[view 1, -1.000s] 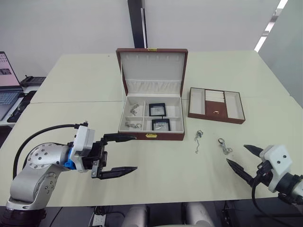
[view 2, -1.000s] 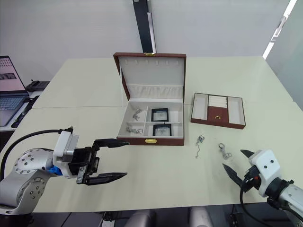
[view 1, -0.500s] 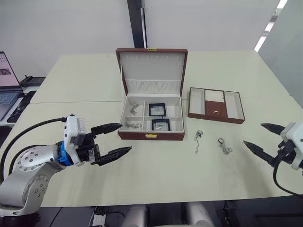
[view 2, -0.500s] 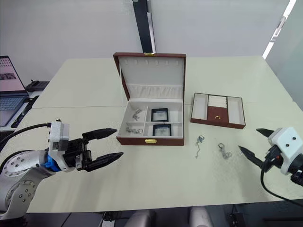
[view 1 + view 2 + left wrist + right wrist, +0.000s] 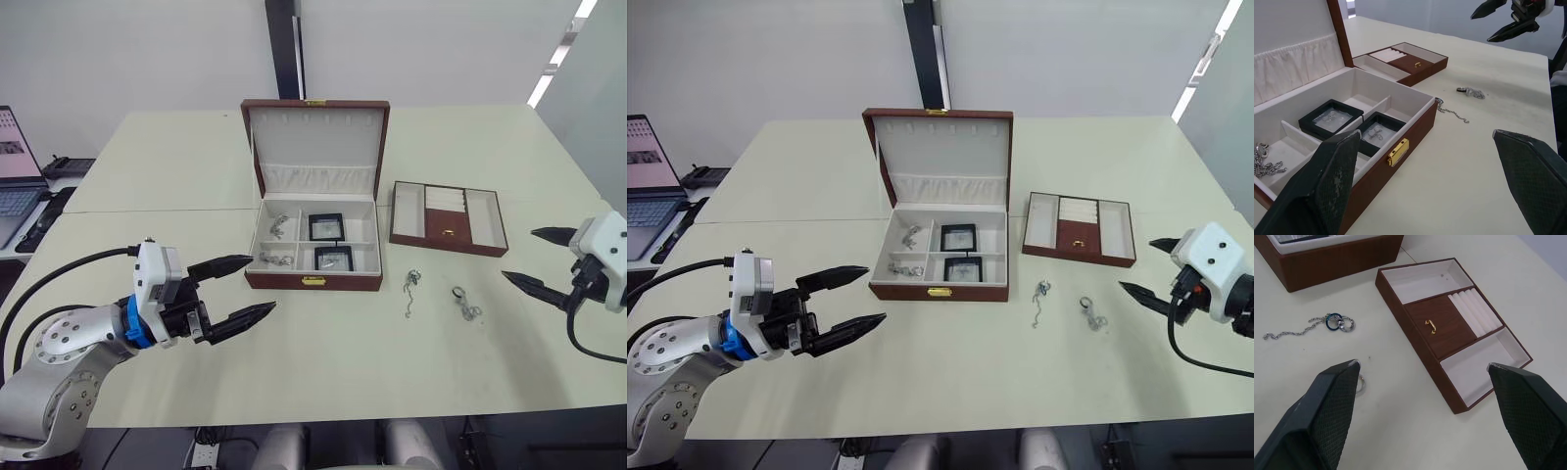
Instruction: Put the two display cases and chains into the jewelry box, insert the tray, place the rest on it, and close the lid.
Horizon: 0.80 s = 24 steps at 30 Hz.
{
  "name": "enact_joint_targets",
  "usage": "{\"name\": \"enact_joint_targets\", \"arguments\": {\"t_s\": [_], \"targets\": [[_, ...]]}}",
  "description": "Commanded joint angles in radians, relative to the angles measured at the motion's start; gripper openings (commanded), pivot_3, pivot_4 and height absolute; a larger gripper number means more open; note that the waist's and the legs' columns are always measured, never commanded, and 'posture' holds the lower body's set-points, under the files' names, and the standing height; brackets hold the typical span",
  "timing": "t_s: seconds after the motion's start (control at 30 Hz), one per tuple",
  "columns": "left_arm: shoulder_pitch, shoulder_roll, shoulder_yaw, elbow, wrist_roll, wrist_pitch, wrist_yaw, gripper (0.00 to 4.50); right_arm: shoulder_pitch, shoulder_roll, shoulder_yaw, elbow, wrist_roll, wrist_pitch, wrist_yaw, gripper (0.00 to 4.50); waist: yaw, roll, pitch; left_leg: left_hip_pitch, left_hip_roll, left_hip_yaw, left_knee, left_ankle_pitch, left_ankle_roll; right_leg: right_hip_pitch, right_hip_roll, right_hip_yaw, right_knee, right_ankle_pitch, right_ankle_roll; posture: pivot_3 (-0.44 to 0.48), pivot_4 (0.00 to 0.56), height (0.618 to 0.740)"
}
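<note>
Our left gripper (image 5: pixel 235 291) hovers above the table (image 5: pixel 323 362) with its fingers spread apart and nothing between them. Just ahead of its tips and slightly to the right sits the box (image 5: pixel 313 279), its lid (image 5: pixel 315 137) standing upright at the far side. Inside the box we see two cases (image 5: pixel 326 226), one behind the other in the right-hand compartments, and chains (image 5: pixel 275 260) in the left-hand ones.

Our right gripper (image 5: pixel 539 259) also hangs over the table, fingers wide apart and empty. The tray (image 5: pixel 1452 328) lies ahead of it and to its left, resting flat on the table just to the right of the box and not touching it. Nearer to us than the tray, to the left of this gripper, lie the two loose pieces: a ring-topped chain (image 5: pixel 463 303) closest to the gripper, and a thin chain (image 5: pixel 410 290) beyond it, between that piece and the front of the box. Neither piece touches the tray or the box.
</note>
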State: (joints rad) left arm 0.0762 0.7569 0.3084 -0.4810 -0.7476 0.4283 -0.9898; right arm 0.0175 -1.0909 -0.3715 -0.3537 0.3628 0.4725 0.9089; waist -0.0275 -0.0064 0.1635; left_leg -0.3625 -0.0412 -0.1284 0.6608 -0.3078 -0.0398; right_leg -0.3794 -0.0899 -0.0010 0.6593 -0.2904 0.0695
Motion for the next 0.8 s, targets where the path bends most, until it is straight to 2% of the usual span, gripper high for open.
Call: {"name": "enact_joint_targets", "arguments": {"t_s": [0.03, 0.2, 0.4, 0.63, 0.8], "targets": [[-0.019, -0.012, -0.015, -0.048, -0.02, -0.007, 0.005, 4.5, -0.14, -0.072, 0.138, 0.055, -0.097, 0.01, 0.008, 4.4, -0.001, 0.0, 0.0, 0.0, 0.0, 0.0, 0.0, 0.0, 0.0, 0.0, 0.0, 0.0, 0.0, 0.0, 0.0, 0.0, 0.15, 0.74], [-0.058, -0.024, -0.052, -0.059, -0.019, 0.0, 0.013, 4.5, -0.379, -0.09, 0.368, 0.17, -0.225, 0.046, 0.042, 4.4, -0.003, 0.0, 0.0, -0.001, 0.001, 0.001, 0.0, 0.001, -0.002, -0.001, 0.0, -0.001, 0.0, 0.0, 0.0, 0.0, 0.15, 0.74], [-0.097, -0.045, -0.089, -0.086, -0.025, 0.007, 0.039, 4.5, -0.617, -0.015, 0.591, 0.321, -0.364, 0.11, 0.094, 4.4, -0.002, 0.0, 0.0, -0.002, 0.0, 0.002, 0.0, 0.002, -0.004, -0.003, 0.0, 0.0, 0.0, 0.0, 0.0, 0.0, 0.15, 0.74], [-0.107, -0.063, -0.118, -0.098, -0.015, 0.0, 0.047, 4.5, -0.747, 0.092, 0.716, 0.54, -0.49, 0.056, 0.116, 4.4, -0.002, 0.0, 0.001, -0.003, 0.0, 0.003, 0.0, 0.002, -0.005, -0.006, 0.0, 0.003, 0.001, 0.0, 0.0, 0.0, 0.15, 0.74], [-0.11, -0.072, -0.132, -0.096, -0.006, -0.009, 0.046, 4.5, -0.806, 0.158, 0.738, 0.721, -0.534, 0.01, 0.12, 4.4, -0.003, 0.0, 0.001, -0.003, 0.0, 0.005, 0.0, 0.003, -0.005, -0.007, 0.0, 0.005, 0.001, 0.0, 0.0, 0.0, 0.15, 0.74]]}}
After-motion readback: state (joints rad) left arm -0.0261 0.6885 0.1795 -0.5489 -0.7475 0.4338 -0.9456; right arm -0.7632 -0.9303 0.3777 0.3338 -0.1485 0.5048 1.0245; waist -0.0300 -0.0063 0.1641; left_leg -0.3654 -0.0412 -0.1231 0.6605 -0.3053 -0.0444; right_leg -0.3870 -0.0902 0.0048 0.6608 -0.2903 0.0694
